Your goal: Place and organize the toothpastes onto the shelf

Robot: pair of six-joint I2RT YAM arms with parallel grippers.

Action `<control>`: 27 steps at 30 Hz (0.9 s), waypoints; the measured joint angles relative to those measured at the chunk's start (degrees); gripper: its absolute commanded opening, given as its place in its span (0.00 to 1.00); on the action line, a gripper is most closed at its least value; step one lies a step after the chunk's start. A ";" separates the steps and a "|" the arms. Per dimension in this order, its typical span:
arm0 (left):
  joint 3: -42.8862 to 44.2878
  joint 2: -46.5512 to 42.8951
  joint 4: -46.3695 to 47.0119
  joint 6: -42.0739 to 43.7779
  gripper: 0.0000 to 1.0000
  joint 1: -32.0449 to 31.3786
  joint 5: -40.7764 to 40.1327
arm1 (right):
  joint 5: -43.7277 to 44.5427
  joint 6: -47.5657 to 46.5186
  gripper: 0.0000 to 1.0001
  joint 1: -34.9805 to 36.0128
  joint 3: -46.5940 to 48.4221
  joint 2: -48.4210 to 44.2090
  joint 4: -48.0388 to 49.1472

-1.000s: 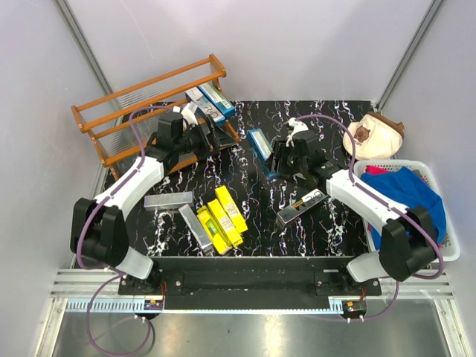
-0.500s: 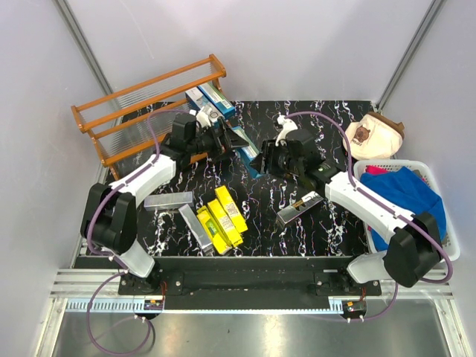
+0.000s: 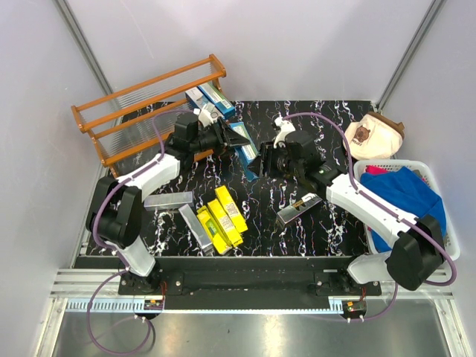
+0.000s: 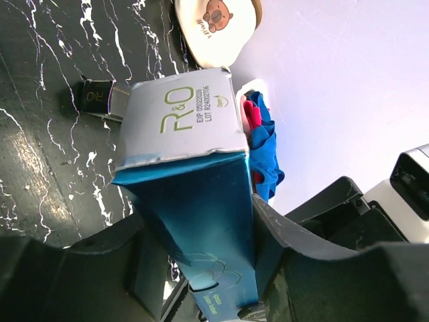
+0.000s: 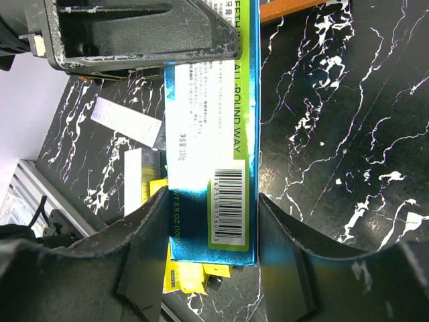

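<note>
Both sets of fingers (image 4: pixel 322 248) seemingly grip carton (image 5: pixel 208 147)

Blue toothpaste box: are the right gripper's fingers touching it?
Touching. The right wrist view shows the blue toothpaste box pressed between both fingers of the right gripper, with no gap on either side.

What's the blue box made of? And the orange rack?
The blue box looks like thin cardboard with a shiny printed coat: folded end flap, sharp creases. The orange rack looks like varnished wood, with round rails; its see-through ribbed tiers are probably plastic.
</note>
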 measured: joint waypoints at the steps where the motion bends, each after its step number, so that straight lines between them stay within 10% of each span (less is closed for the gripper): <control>1: 0.00 0.00 0.00 -0.09 0.42 0.02 0.04 | 0.00 0.00 0.52 0.00 -0.02 0.00 0.04; 7: 0.00 -0.46 -0.28 0.50 0.36 0.90 0.46 | -0.83 0.44 0.82 0.00 0.59 0.00 0.55; 27: -0.35 -19.23 -1.31 1.01 0.36 20.04 2.84 | -16.09 19.69 1.00 0.00 13.31 11.10 22.43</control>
